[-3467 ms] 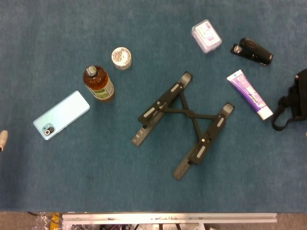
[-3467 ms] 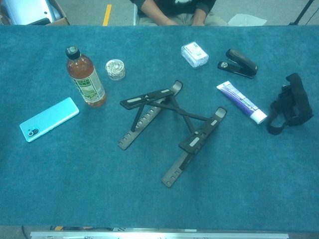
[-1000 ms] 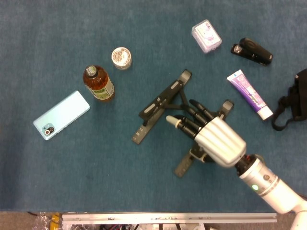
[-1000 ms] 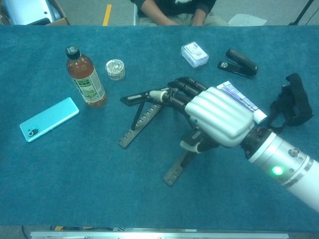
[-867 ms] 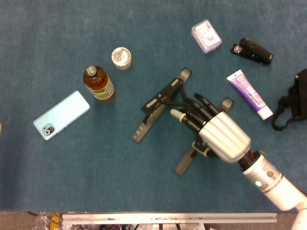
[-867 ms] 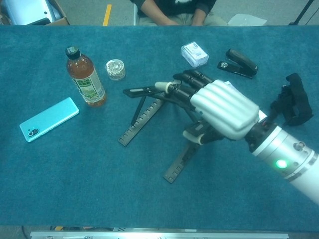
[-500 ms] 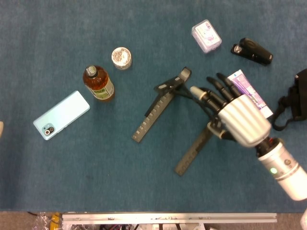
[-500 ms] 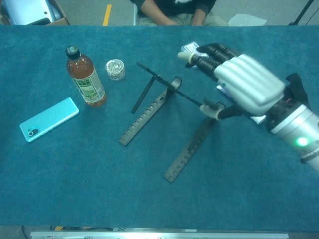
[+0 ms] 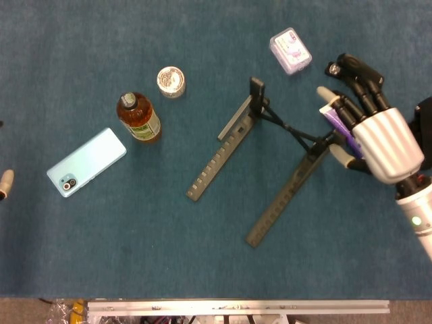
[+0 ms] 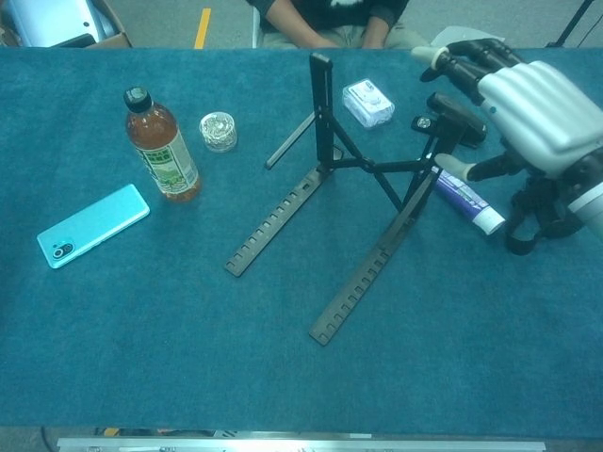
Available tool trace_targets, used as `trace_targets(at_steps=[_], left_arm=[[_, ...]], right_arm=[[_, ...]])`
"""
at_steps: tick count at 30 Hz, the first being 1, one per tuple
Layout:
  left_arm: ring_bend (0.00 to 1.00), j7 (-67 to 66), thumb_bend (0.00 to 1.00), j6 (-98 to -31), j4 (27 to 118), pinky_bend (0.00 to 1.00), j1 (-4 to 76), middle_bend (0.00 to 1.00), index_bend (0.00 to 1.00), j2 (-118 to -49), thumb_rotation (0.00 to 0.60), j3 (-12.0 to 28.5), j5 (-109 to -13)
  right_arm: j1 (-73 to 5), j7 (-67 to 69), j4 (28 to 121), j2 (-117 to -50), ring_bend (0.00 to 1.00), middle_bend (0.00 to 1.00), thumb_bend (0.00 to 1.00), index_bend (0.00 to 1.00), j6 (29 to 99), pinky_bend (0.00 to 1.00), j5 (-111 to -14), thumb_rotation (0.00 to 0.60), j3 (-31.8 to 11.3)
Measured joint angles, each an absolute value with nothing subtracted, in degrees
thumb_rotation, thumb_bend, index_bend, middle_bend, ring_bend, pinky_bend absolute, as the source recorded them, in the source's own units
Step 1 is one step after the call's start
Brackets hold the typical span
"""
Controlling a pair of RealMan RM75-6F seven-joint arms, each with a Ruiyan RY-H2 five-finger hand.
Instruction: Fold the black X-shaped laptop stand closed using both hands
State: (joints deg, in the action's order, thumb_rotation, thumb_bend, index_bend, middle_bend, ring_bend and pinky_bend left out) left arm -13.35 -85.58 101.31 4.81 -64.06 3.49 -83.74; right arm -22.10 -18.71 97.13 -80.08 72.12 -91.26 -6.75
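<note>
The black laptop stand (image 9: pixel 270 158) lies mid-table with its two notched base rails flat. In the chest view its upper arms (image 10: pixel 322 104) stand raised, joined by crossed links. My right hand (image 9: pixel 378 138) hovers at the stand's right side. Its thumb (image 10: pixel 454 168) presses the raised right arm and its fingers (image 10: pixel 462 58) reach over the stapler. Only a pale fingertip of my left hand (image 9: pixel 5 182) shows at the left edge of the head view.
Left of the stand are a tea bottle (image 9: pixel 139 117), a light blue phone (image 9: pixel 86 162) and a small round jar (image 9: pixel 171 81). A white box (image 9: pixel 291 50), a stapler (image 10: pixel 457 118), a toothpaste tube (image 10: pixel 464 201) and a black strap (image 10: pixel 546 202) lie at the right. A person sits across the table (image 10: pixel 330 19).
My right hand came in over the flat stand, then drew back to the right. The stand's upper arms swung up from flat to upright.
</note>
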Motion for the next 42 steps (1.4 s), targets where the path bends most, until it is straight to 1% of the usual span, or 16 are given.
trace_targets(at_steps=[8,24,37,42], left_arm=[[0.14,-14.05,0.28,-85.37,101.82,0.14,5.11,0.17,0.19,-64.14,0.6,3.46,-83.72],[0.14,-14.55,0.28,-85.63,102.27,0.14,5.16,0.17,0.19,-64.13,0.6,3.32,-83.73],[0.14,-14.55,0.28,-86.54,102.66,0.14,4.74,0.17,0.19,-63.81,0.6,3.16,-84.02],[0.14,-14.24,0.28,-86.82,102.59,0.14,4.45,0.17,0.19,-63.6,0.6,3.06,-83.91]], right_arm=[[-21.81,-17.19,95.69,-79.54,0.06,0.21,0.25,0.04,73.25,0.06,-89.94,0.6,-6.94],[-21.35,-15.73,96.68,-77.93,0.06,0.21,0.25,0.04,75.34,0.06,-90.24,0.6,-6.45],[-21.71,-13.13,100.08,-77.19,0.06,0.21,0.25,0.04,75.71,0.06,-93.17,0.6,-4.97],[-21.87,-8.91,104.14,-75.83,0.06,0.21,0.25,0.04,75.89,0.06,-97.16,0.6,-2.93]])
